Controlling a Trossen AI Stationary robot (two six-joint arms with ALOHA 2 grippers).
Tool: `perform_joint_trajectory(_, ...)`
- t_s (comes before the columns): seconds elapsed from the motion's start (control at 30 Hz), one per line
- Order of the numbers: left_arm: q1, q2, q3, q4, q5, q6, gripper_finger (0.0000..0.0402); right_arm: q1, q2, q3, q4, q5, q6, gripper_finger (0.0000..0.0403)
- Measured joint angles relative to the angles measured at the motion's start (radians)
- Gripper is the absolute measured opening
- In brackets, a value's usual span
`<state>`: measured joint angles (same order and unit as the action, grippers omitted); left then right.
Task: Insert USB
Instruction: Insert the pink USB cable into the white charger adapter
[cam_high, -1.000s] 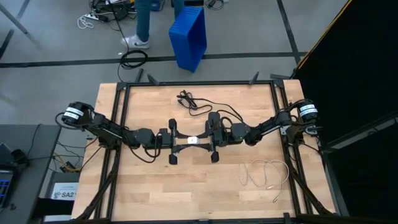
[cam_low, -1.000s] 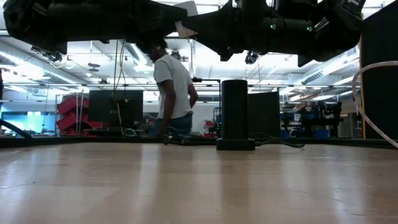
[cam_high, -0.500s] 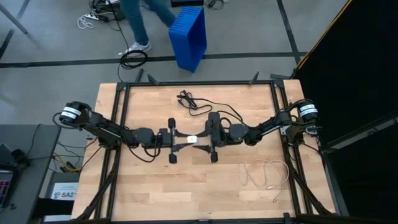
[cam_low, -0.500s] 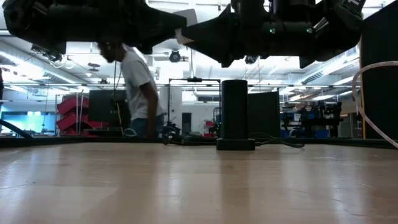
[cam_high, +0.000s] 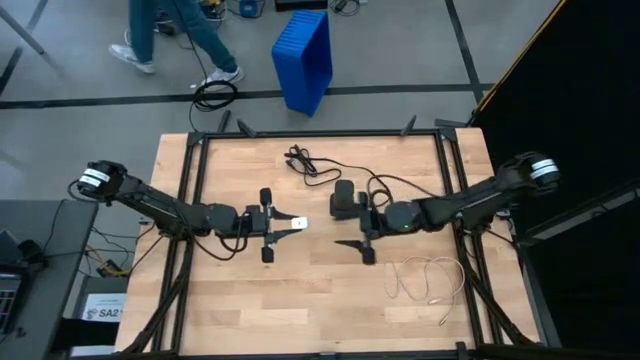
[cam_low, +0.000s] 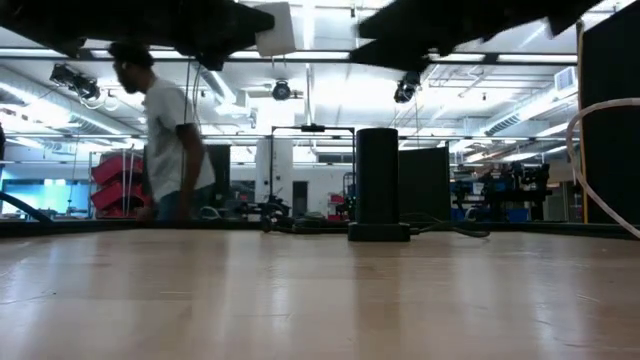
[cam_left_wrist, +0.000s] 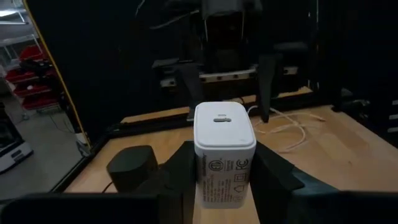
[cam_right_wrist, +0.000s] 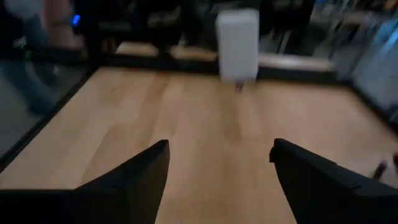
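A white USB charger block (cam_left_wrist: 224, 155) sits in my left gripper (cam_high: 285, 224), left of the table's middle, and is seen high up in the low view (cam_low: 275, 28). Its port (cam_left_wrist: 222, 120) faces up. My right gripper (cam_high: 348, 226) is open and empty right of the middle, about a hand's width from the charger (cam_right_wrist: 237, 43), fingers pointing toward it. A white cable (cam_high: 430, 280) lies looped flat on the table near the right edge, touched by no gripper. My left gripper pinches the white charger by its two side faces (cam_left_wrist: 200, 168), one finger (cam_left_wrist: 180, 171) on each side. The fingers come level from the table's left. The charger is lifted clear of the table, its port end facing up.
A black block (cam_high: 343, 196) stands just beyond my right gripper, with a black cable (cam_high: 310, 162) trailing to the far edge; it shows upright in the low view (cam_low: 378, 185). A blue bin (cam_high: 305, 60) and a walking person (cam_low: 165, 140) are beyond the table.
The two grippers, close together at the table's middle a second ago, have drawn apart. My left gripper moved toward the left edge, carrying the charger with it. My right gripper pulled back toward the right edge, now open.
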<state>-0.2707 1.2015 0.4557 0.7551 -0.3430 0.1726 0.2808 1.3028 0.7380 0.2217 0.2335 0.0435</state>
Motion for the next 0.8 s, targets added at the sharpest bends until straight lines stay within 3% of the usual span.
perform_joint_trajectory(0.13,0.0,0.0,0.0,-0.004,0.001,-0.015,0.0092,0.065,-0.087,0.0,-0.231,-0.001,0.174,0.0224)
perform_joint_trajectory(0.43,0.0,0.0,0.0,-0.008,0.004,-0.022,0.0092,0.139,-0.069,-0.002,-0.635,-0.138,0.566,0.0194)
perform_joint_trajectory(0.67,0.0,0.001,0.0,-0.015,0.005,-0.024,0.0092,0.148,-0.074,-0.001,-0.727,-0.178,0.665,0.0186)
perform_joint_trajectory(0.8,0.0,0.001,0.0,-0.019,0.006,-0.024,0.0092,0.108,-0.075,0.026,-0.878,-0.171,0.713,0.0183)
